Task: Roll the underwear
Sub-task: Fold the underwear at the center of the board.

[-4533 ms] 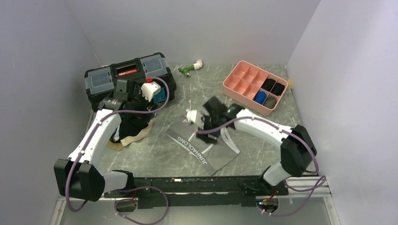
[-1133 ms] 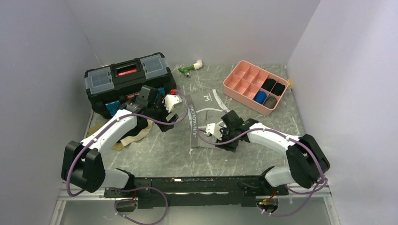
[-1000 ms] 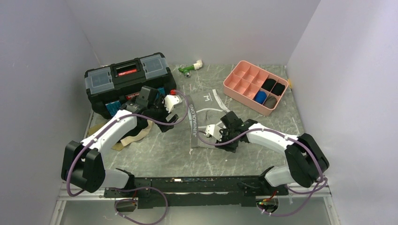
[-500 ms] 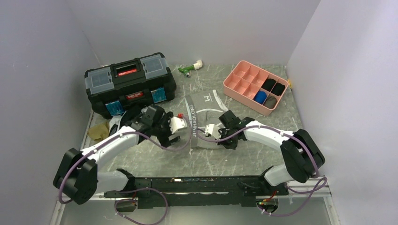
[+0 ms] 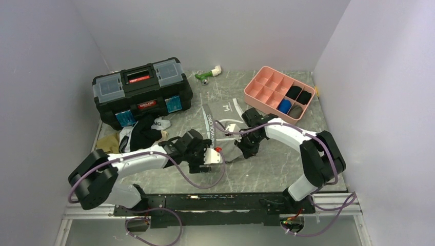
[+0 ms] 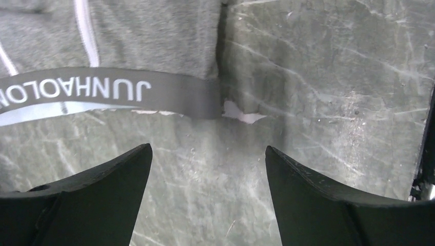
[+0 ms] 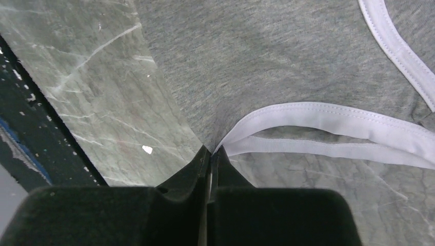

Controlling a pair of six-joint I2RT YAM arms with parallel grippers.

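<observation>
The left arm has swung away from the heap of clothes by the toolbox and come across to the near end of a pair of grey underwear (image 7: pixel 267 51). It is a soft cloth brief edged in white trim (image 7: pixel 318 115), with a dark elastic waistband (image 6: pixel 102 92) lettered in white. The right gripper, partly open a second ago, has closed.

The grey underwear lies spread flat at the middle of the grey marbled desk (image 6: pixel 318 77). The right gripper (image 7: pixel 210 151) has its fingers pressed fully together at the edge of the cloth, where the white trim meets the grey fabric. The cloth gathers into the fingertips, so the gripper appears to be pinching that edge. The left gripper (image 6: pixel 208 148) stands wide open and holds nothing, low over bare desk just short of the waistband's near corner.

With one edge pinched and the other gripper arriving, the brief looks laid out and ready, but no roll has formed yet.

Further left, a loose heap of black, white and tan underwear (image 5: pixel 141 136) lies in front of a black plastic toolbox (image 5: pixel 141 89). At the far right sits a pink plastic compartment tray (image 5: pixel 259 92), with dark, blue and grey bundles in a few compartments.
</observation>
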